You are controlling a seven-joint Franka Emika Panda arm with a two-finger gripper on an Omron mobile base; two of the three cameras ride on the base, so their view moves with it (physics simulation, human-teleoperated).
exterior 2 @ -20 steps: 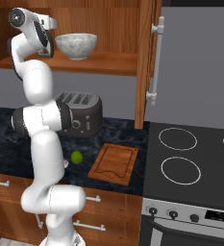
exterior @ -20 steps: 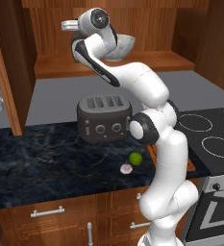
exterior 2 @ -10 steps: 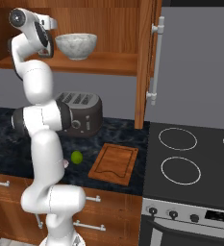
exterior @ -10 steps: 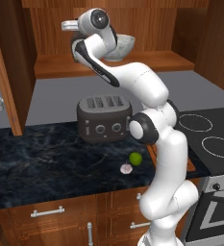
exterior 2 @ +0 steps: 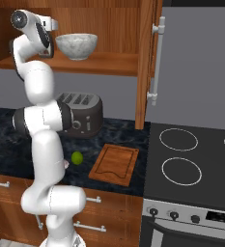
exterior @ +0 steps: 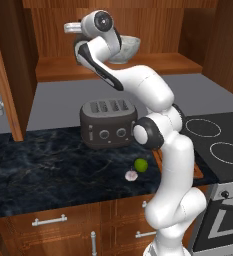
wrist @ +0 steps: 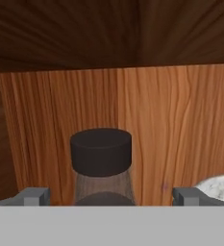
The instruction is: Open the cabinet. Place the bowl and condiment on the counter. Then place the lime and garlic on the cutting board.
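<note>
The cabinet (exterior 2: 147, 53) stands open, its door with a silver bar handle (exterior 2: 155, 62) swung out. On its shelf sits the marbled bowl (exterior 2: 76, 46) (exterior: 125, 47). My arm reaches up into the cabinet left of the bowl. In the hand view my gripper (wrist: 111, 196) is open, with its fingertips (wrist: 35, 196) standing wide on either side of the condiment bottle's dark cap (wrist: 101, 151); the bowl's rim (wrist: 219, 185) shows at the lower right. The lime (exterior: 141, 165) (exterior 2: 77, 157) and the garlic (exterior: 131, 175) lie on the dark counter (exterior: 48, 170). The cutting board (exterior 2: 115, 163) lies right of the lime.
A dark toaster (exterior: 108, 123) (exterior 2: 82, 113) stands on the counter under the shelf. The black stovetop (exterior 2: 191, 159) lies to the right of the board. The other cabinet door (exterior: 3, 75) hangs open at the left. Drawers with short handles (exterior: 48, 220) run below the counter.
</note>
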